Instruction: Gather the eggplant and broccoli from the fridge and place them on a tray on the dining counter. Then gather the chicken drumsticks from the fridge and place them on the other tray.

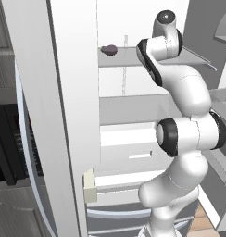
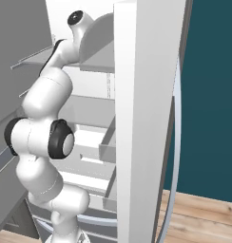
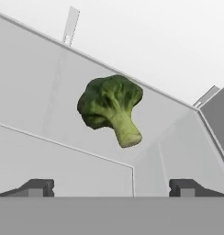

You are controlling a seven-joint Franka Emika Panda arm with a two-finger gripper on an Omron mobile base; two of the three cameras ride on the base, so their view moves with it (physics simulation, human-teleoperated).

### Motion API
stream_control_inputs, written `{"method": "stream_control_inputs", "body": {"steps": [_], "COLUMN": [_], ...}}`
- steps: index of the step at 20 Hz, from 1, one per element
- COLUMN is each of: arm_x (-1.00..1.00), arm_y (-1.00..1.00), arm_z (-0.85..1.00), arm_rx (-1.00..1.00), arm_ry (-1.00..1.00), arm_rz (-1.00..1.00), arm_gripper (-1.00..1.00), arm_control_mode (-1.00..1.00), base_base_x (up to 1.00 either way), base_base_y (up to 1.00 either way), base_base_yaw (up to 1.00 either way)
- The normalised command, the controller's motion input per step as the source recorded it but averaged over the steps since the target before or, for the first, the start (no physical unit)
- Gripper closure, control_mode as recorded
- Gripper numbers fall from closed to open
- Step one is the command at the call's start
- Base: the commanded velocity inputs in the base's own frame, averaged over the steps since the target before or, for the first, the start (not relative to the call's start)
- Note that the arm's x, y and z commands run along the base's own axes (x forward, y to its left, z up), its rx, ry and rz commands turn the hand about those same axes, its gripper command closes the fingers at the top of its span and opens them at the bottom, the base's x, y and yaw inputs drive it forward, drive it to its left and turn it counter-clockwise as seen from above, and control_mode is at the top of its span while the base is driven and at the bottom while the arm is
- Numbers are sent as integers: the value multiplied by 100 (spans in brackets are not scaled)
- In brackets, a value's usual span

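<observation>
Right now my fingers point(image 3: 111, 188) stand wide apart with nothing between them; on the hand view I see the two dark tips low in the picture, one at each side. Beyond them, roughly centred between the tips and well clear of both, lies the broccoli point(image 3: 112, 108) on a pale fridge shelf point(image 3: 49, 165). Its dark green head points toward the upper left of that view and its lighter stalk toward the lower right. It is touched by nothing of mine.

Pulling back to the left base view, the white arm point(image 1: 189, 129) rises from the lower right and reaches up into the open fridge, its wrist level with an upper shelf point(image 1: 128, 56). On that same shelf, off to the left of the arm, sits the eggplant point(image 1: 109, 49), small and dark purple, well apart from the hand. The fridge door point(image 1: 64, 115) stands open at the left of that view. From the right base view I see the arm bending up toward the same shelf, with another open door panel point(image 2: 146, 118) in the foreground.
</observation>
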Motion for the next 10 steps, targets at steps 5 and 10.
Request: {"method": "stream_control_inputs", "body": {"steps": [5, 10], "arm_x": [36, 35], "arm_y": [-3, 0], "arm_z": [-4, -3], "arm_rx": [0, 0], "arm_ry": [1, 0], "arm_rz": [0, 0], "arm_gripper": [-100, -100], "arm_control_mode": [-100, -100], "base_base_x": [0, 0], "base_base_y": [0, 0], "base_base_yaw": [0, 0]}}
